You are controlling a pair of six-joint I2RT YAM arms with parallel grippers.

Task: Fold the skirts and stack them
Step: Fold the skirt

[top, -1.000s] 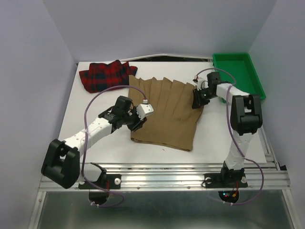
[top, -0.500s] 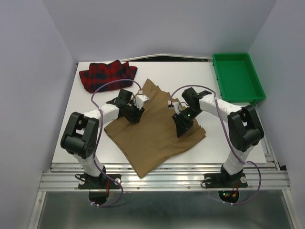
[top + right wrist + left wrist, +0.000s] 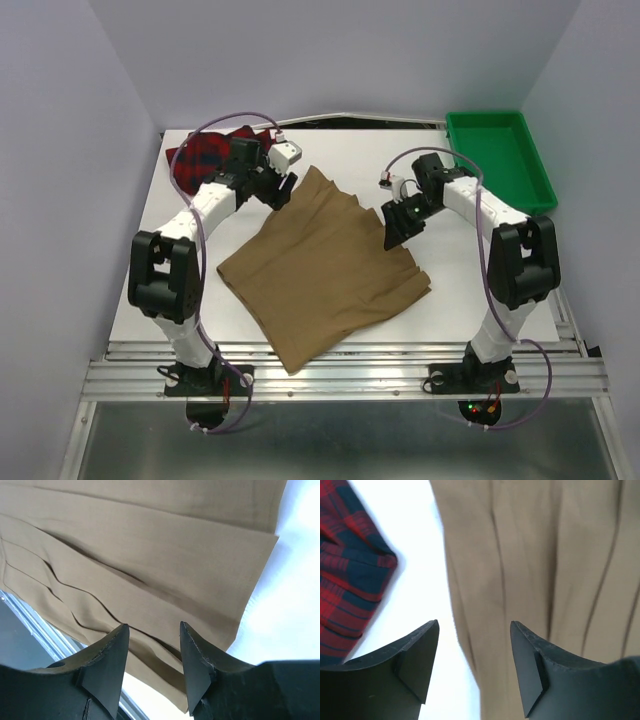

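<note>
The tan-brown skirt (image 3: pixel 325 272) lies flat and turned at an angle in the middle of the white table (image 3: pixel 480 280). The red plaid skirt (image 3: pixel 193 160) sits bunched at the back left, partly under my left arm. My left gripper (image 3: pixel 283 194) hovers open at the tan skirt's far corner. In the left wrist view its jaws (image 3: pixel 475 630) straddle the tan skirt's (image 3: pixel 545 555) edge with nothing held, the plaid skirt (image 3: pixel 350 580) to their left. My right gripper (image 3: pixel 392 238) stands open over the tan skirt's right edge, and its jaws (image 3: pixel 152 630) are empty above the pleats (image 3: pixel 150 555).
A green plastic tray (image 3: pixel 538 170) stands at the back right corner. The metal rail (image 3: pixel 340 372) with both arm bases runs along the near edge. Walls close in the table on the left, back and right.
The tan skirt went from spread with its pleats showing to a rotated shape. Both grippers opened, let go of it and moved toward the back of the table.
</note>
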